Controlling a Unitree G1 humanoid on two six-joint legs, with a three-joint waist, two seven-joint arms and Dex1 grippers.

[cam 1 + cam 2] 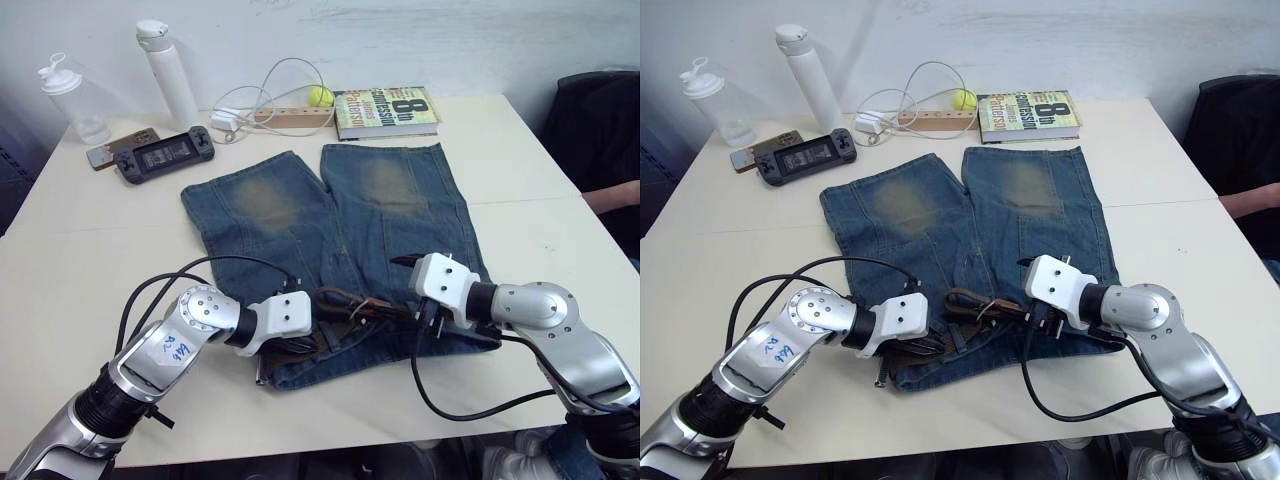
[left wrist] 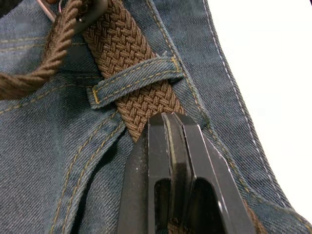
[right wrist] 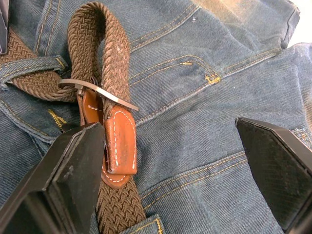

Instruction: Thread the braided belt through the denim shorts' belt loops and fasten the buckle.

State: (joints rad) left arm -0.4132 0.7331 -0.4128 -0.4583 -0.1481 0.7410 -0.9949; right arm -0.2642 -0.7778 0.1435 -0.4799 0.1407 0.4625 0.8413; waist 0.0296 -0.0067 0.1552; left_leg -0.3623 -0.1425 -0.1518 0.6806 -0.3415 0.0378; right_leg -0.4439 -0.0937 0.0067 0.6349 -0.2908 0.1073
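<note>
The denim shorts (image 1: 330,210) lie flat on the table, waistband toward me. The braided belt (image 1: 345,300) lies bunched along the waistband. In the left wrist view the belt (image 2: 122,44) passes under one of the belt loops (image 2: 136,80). My left gripper (image 2: 170,122) is shut on the belt just past that loop. My right gripper (image 3: 168,127) hangs open over the shorts. One of its fingers (image 3: 73,170) sits beside the belt's tan leather tab (image 3: 119,141) and the silver buckle (image 3: 97,92). The other finger is well clear on the denim.
A book (image 1: 385,110), a white cable (image 1: 270,85), a wooden power strip (image 1: 290,118) and a yellow ball (image 1: 320,96) sit at the table's far edge. A white bottle (image 1: 168,72), a clear bottle (image 1: 72,100) and a game console (image 1: 165,153) stand far left. A person's arm (image 1: 615,195) shows at right.
</note>
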